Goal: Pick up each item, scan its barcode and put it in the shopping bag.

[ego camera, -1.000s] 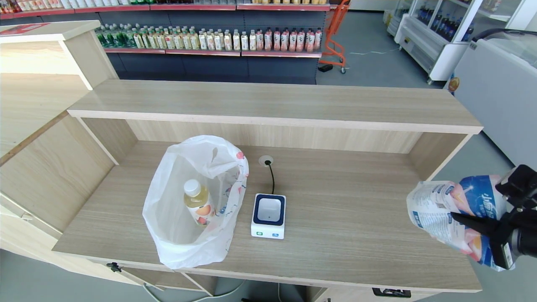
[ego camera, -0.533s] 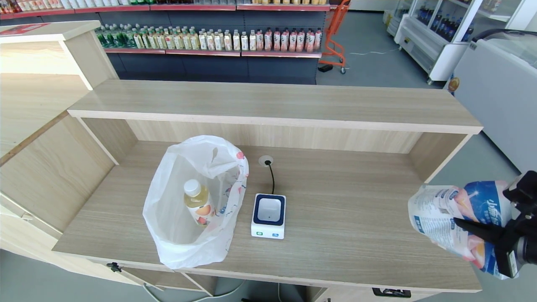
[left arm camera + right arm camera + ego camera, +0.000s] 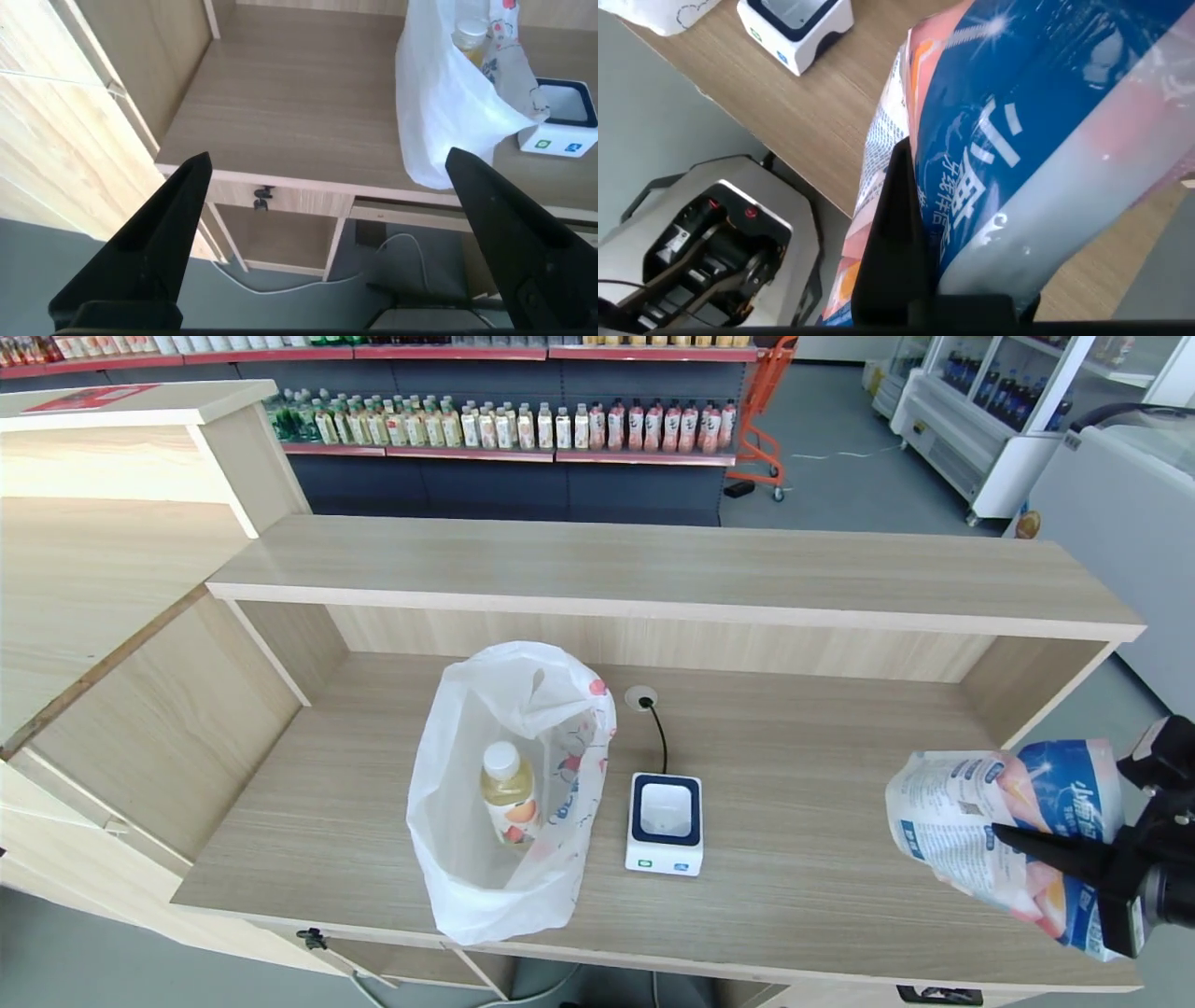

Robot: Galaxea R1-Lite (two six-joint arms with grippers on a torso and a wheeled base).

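Note:
My right gripper (image 3: 1032, 847) is shut on a blue, white and pink snack bag (image 3: 999, 817), held tilted over the counter's right front corner. The right wrist view shows this snack bag (image 3: 1036, 159) with a black finger (image 3: 901, 233) pressed against it. A white scanner (image 3: 665, 821) with a dark blue top sits mid-counter. To its left the white shopping bag (image 3: 509, 803) stands open with a juice bottle (image 3: 507, 793) inside. My left gripper (image 3: 327, 159) hangs open in front of the counter's left front edge, short of the shopping bag (image 3: 448, 112).
The wooden counter (image 3: 794, 877) has a raised shelf (image 3: 653, 569) along its back and side walls at both ends. A black cable (image 3: 658, 733) runs from the scanner to a hole behind it. Bare wood lies between the scanner and the snack bag.
The head camera has shifted, so the whole scene sits further right. The right gripper with the snack bag is now nearer the scanner.

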